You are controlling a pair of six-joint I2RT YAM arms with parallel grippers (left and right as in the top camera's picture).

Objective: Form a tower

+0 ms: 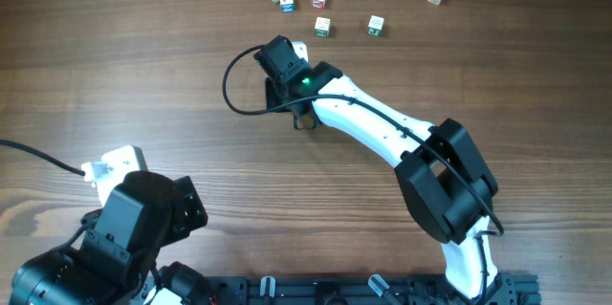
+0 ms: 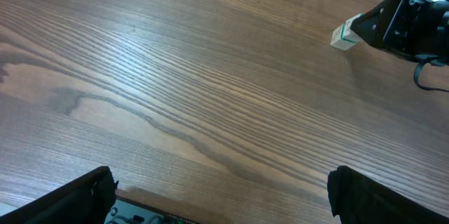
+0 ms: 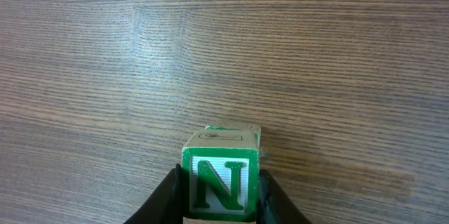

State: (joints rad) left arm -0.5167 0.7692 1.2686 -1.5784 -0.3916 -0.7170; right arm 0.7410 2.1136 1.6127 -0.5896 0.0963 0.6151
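1. Overhead view, far left: the left arm sits folded near the table's (image 1: 143,66) front edge, well apart from the work. The left wrist view shows the left gripper (image 2: 221,182) spread as wide as it goes, with nothing between its dark fingers (image 2: 66,199) and only bare wood beneath.

2. Centre: the right gripper (image 3: 219,182) is stretched out over the middle of the table. Its jaws are drawn in to cube width and clamp the green N cube (image 3: 222,175) on both sides. A second whitish cube (image 3: 228,135) shows just beyond the N cube, touching it or nearly so, with its edge peeking out slightly to the right. Together they make the tower (image 2: 343,34), which the left wrist view shows as a small whitish block with green at its foot, right at the tip of the right gripper.

3. Step in hand, as I judge it: setting the N cube onto the other cube. I cannot tell whether it rests fully on it yet.

4. Next move: ease the jaws apart evenly, then draw straight away so that neither finger drags the N cube off its slightly offset seat.

5. Right and far side: the loose letter cubes (image 1: 376,25) lie scattered near the table's far edge, apart from the tower.
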